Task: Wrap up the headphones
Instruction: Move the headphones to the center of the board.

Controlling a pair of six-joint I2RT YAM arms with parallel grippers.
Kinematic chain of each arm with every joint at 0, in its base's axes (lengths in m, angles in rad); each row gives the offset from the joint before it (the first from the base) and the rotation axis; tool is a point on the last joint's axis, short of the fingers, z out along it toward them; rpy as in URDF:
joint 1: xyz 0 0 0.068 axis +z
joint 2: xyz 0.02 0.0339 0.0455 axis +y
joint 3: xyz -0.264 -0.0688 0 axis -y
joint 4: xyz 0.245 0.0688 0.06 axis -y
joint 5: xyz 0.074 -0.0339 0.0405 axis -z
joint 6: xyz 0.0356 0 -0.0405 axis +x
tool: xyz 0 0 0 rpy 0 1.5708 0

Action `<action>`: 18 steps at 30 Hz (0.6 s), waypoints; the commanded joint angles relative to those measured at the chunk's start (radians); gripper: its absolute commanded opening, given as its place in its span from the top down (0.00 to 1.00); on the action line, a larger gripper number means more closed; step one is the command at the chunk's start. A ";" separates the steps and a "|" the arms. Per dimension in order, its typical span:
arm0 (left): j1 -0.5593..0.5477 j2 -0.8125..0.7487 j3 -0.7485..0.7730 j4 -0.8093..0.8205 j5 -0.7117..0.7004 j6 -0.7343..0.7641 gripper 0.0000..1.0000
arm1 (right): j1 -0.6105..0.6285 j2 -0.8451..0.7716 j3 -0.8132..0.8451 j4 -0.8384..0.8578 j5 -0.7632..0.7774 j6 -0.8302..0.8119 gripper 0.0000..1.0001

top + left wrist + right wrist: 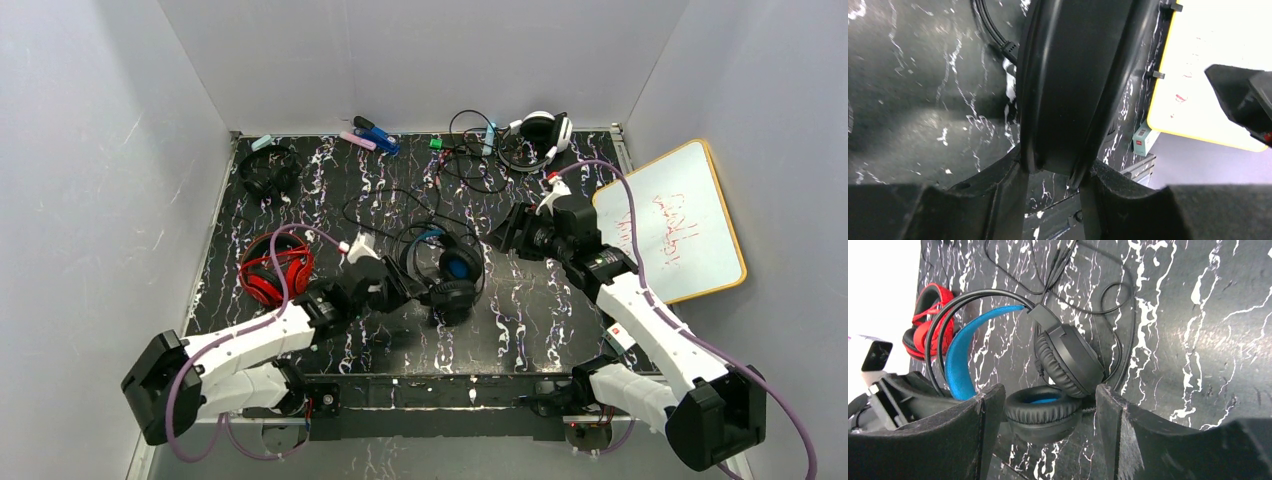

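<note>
The black over-ear headphones with a blue headband (455, 270) sat near the middle of the black, white-veined counter (540, 310). Their thin black cable (385, 205) trailed in loose loops toward the far side. The left claw (1054, 169) was pinching a curved black plastic part of this pair between its padded fingers. The left wrist view was so close that I could not tell whether that part was the band or a cup shell, and most of the pair was cut off there. The right claw (1049, 392) was spread wide just to the right of the pair, with the cushioned ear cups (1068, 360) showing past the gap; whether it touched them could not be told.

The glossy red headphones (275, 268) lay to the left of the left claw, partly crossed by a purple cable (283, 290) in the top view. The all-black headphones (268, 170) rested near the far-left corner, hard to make out against the dark counter. A white-and-black headset (542, 128) lay at the far edge amid tangled wires, with coloured markers (372, 136) to its left. A yellow-rimmed whiteboard (670, 220) sat at the right edge, its red writing too faint to read
</note>
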 commanded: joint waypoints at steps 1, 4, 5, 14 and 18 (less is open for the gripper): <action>-0.153 -0.039 -0.024 0.065 -0.252 -0.130 0.66 | -0.006 0.009 -0.030 0.045 -0.070 0.023 0.25; -0.225 0.014 -0.022 0.064 -0.299 -0.131 0.55 | -0.006 0.005 -0.057 0.043 -0.076 0.029 0.24; -0.230 0.033 -0.010 0.055 -0.300 -0.121 0.46 | -0.005 0.006 -0.066 0.042 -0.081 0.030 0.24; -0.232 0.079 0.181 -0.387 -0.383 0.071 0.02 | 0.014 0.073 -0.070 -0.042 -0.053 -0.020 0.21; -0.231 0.034 0.233 -0.602 -0.489 0.091 0.02 | 0.086 0.079 -0.066 -0.066 0.076 0.028 0.20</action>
